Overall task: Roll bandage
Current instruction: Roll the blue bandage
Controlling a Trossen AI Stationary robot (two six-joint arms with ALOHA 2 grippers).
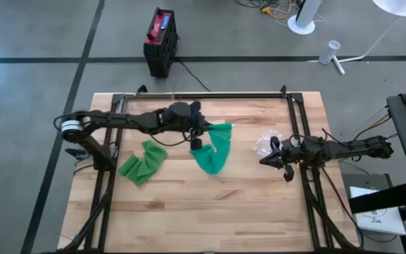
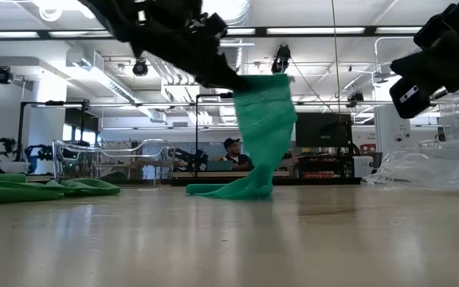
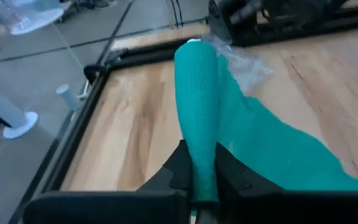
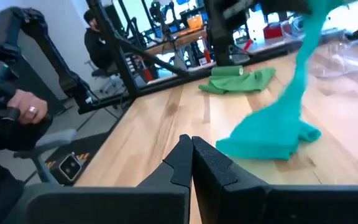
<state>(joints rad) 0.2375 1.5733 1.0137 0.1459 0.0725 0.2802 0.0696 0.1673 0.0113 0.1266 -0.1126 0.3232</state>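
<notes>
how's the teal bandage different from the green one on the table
The teal fabric bandage is pinched in the shut left hand and lifted at one end, so it hangs down with only its lower end bunched on the wooden table. The green fabric bandage lies wholly on the table, crumpled, with no hand touching it. The teal one is bluer, the green one a leafier shade. Both are soft cloth strips, mostly unrolled.

Red and black box (image 1: 159,40) on the floor behind the table (image 1: 210,212), crinkly plastic bag (image 1: 265,143) on the table.
</notes>
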